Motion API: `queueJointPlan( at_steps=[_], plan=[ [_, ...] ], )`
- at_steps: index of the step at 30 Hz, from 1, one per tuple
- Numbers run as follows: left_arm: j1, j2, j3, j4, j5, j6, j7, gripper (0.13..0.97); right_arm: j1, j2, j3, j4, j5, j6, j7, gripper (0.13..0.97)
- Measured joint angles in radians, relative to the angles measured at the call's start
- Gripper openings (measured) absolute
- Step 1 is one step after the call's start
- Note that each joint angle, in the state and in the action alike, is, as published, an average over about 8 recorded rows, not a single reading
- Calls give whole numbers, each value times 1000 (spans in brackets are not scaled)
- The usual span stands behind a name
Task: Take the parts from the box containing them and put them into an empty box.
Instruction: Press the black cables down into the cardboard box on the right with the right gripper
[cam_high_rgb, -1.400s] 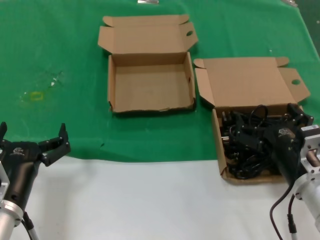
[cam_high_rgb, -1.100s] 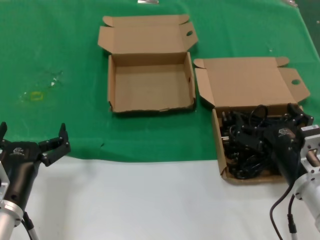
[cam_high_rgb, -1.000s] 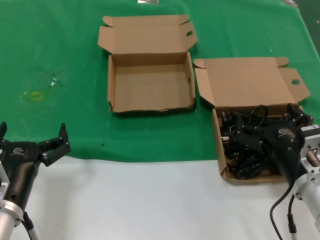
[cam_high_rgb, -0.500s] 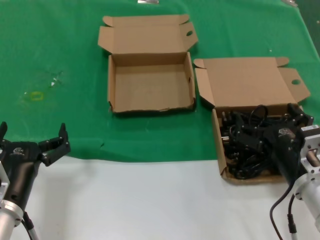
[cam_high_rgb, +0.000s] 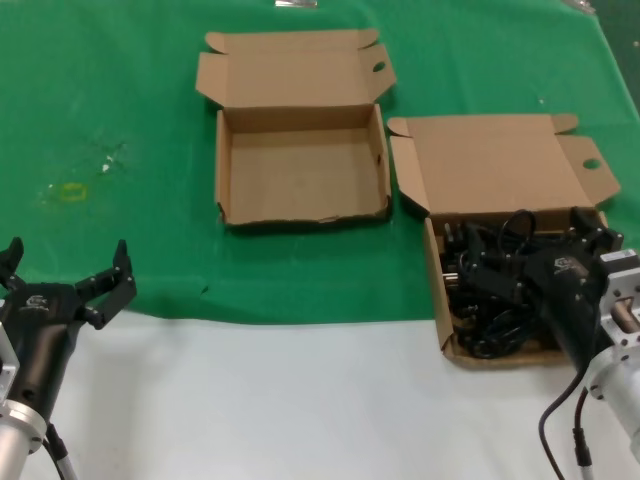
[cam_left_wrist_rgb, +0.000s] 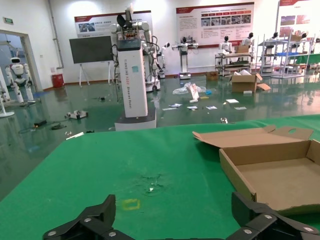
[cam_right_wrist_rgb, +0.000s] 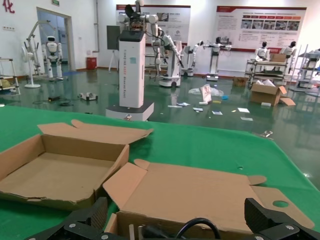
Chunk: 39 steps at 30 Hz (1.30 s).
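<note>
On my far left the left gripper (cam_high_rgb: 62, 281) hangs over the near edge of the green mat (cam_high_rgb: 120, 90), where the green meets the bare white worktop (cam_high_rgb: 300, 400). Its fingers (cam_high_rgb: 122, 272) are spread wide and hold nothing. Just beyond it on the mat I see a small yellow mark (cam_high_rgb: 72, 191) and a few pale scuffs, and the left wrist view shows the same yellow mark (cam_left_wrist_rgb: 131, 203) between the spread fingertips (cam_left_wrist_rgb: 106, 205).

Moving right, the empty box (cam_high_rgb: 300, 165) sits toward the far middle of the mat with its lid folded back flat behind it and a small round hole in one lid tab. Its tray is bare brown cardboard. Nothing stands between it and either arm.

Just beside it, nearer to me and to the right, is the box containing the parts (cam_high_rgb: 500, 230), its lid also laid back, straddling the mat's near edge. The power cords (cam_high_rgb: 490, 290) lie in a black tangle inside its tray, one loop standing above the rest. The right gripper (cam_high_rgb: 540, 262) is just above that tray, over the cables, its fingers (cam_high_rgb: 480, 275) spread apart; I cannot make out whether a cord is caught between them. In the right wrist view a cord loop (cam_right_wrist_rgb: 197, 225) rises between the open fingertips (cam_right_wrist_rgb: 97, 212), with both box lids beyond.
</note>
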<state>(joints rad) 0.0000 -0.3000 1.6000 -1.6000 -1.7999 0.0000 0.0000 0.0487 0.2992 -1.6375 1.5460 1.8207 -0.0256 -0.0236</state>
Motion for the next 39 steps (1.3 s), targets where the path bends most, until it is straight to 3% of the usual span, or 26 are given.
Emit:
queueJointPlan(
  at_steps=[9, 13, 21, 26, 30, 34, 39],
  plan=[
    [0, 0, 0, 0, 0, 0, 0, 699, 28, 119, -103, 12, 37, 51, 2, 966],
    [0, 0, 0, 0, 0, 0, 0, 699, 54, 220, -179, 33, 76, 80, -10, 966],
    [0, 0, 0, 0, 0, 0, 0, 475, 183, 484, -393, 75, 153, 42, 53, 966],
    [0, 0, 0, 0, 0, 0, 0, 384, 294, 622, -496, 74, 101, -86, 162, 966],
    [0, 0, 0, 0, 0, 0, 0, 292, 375, 685, -521, 55, 28, -241, 220, 966],
    [0, 0, 0, 0, 0, 0, 0, 292, 453, 706, -525, 19, -28, -404, 210, 966],
    [0, 0, 0, 0, 0, 0, 0, 223, 570, 700, -544, -55, -71, -613, 120, 966]
  ],
)
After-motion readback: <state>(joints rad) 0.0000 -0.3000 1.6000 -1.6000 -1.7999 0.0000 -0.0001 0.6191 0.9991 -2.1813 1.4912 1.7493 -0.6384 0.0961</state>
